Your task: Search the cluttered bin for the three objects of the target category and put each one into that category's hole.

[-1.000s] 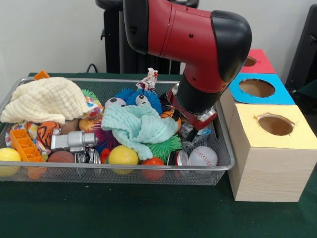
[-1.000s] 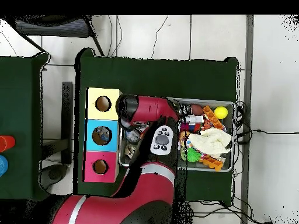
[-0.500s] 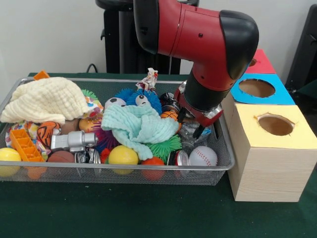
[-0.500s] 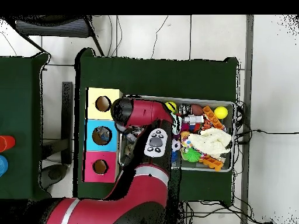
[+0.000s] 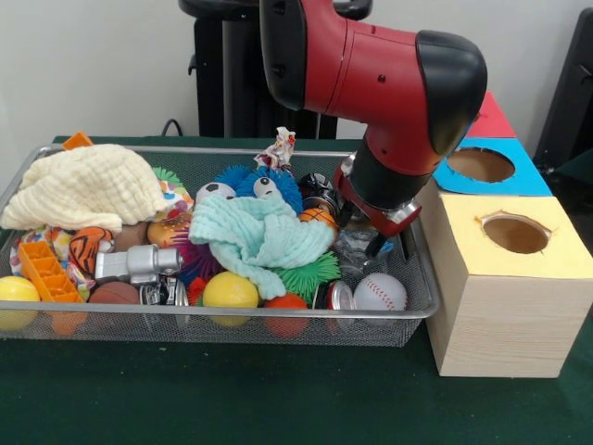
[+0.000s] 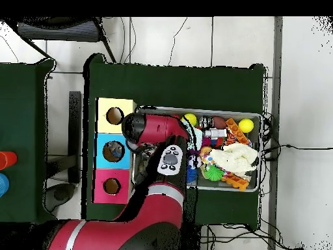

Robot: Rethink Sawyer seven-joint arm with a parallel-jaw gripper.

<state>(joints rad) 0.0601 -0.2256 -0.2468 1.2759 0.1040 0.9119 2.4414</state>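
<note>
Gripper [image 5: 374, 239] hangs low at the bin's [image 5: 56, 317] end beside the yellow box [image 5: 505, 295], fingers apart and empty above crumpled foil [image 5: 355, 250]; the baseball [image 5: 380, 292] lies near. Searching seems underway; next, it must settle on a target.

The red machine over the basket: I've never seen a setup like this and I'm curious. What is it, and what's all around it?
It is a robot arm with a gripper at its end, low over the right end of a wire bin. One picture looks across the table; the other looks straight down. The bin holds toys: a baseball, a yellow ball, a teal cloth, a cream cloth. Beside it stand three boxes with holes: yellow, blue, red. The gripper holds nothing.
</note>
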